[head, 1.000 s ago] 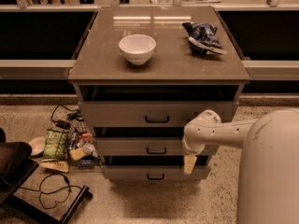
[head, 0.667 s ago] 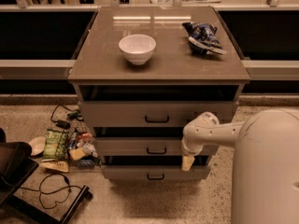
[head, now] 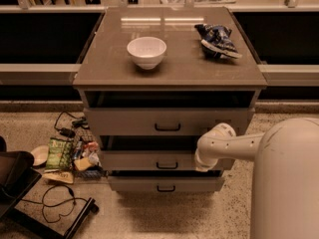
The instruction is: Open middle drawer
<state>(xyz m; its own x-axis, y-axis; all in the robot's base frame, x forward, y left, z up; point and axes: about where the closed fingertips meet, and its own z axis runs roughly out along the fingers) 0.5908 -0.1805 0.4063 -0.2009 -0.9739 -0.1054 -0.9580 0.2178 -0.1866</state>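
The middle drawer [head: 149,160] is the second grey-beige front of the cabinet [head: 169,73], with a small black pull handle [head: 167,166] at its centre. A dark gap shows above the front. My white arm [head: 234,146] reaches in from the right. Its gripper [head: 202,165] points down against the right part of the middle drawer front, well to the right of the handle. The taller top drawer [head: 124,121] is above it and the narrow bottom drawer [head: 134,184] below.
A white bowl [head: 146,51] and a blue snack bag [head: 218,40] sit on the cabinet top. Snack packets [head: 60,154], cables [head: 57,203] and a dark stand [head: 15,183] lie on the floor to the left. My white body [head: 289,183] fills the lower right.
The gripper has come down slightly at the middle drawer front. The middle drawer has come further open; the bowl and bag have not moved.
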